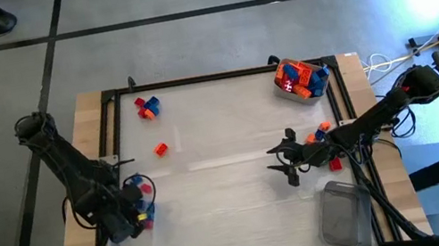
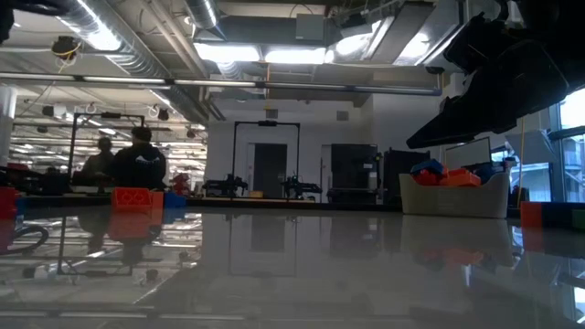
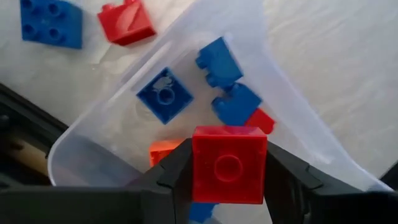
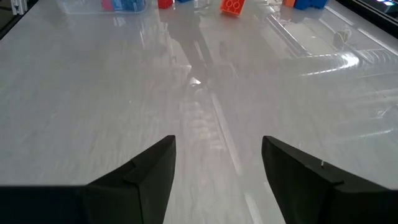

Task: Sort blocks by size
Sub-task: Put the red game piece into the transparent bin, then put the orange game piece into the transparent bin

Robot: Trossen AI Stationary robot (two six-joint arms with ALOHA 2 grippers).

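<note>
Left tool (image 3: 227,180) was clamped on a red block (image 3: 228,163), hovering right over a clear tub (image 3: 298,149) with blue, red and orange blocks (image 3: 164,94) inside. Over on the right, right tool (image 4: 217,168) sat partly open, empty, low over bare tabletop (image 4: 186,93).

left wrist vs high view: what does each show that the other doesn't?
Left wrist only: the left gripper jaws closed on a red block over a clear tub holding blue blocks and an orange one.

High only: the right gripper open mid-table, a tub full of blocks at the far right, a lone red block, an empty tub.

Both: the left gripper over its tub.
</note>
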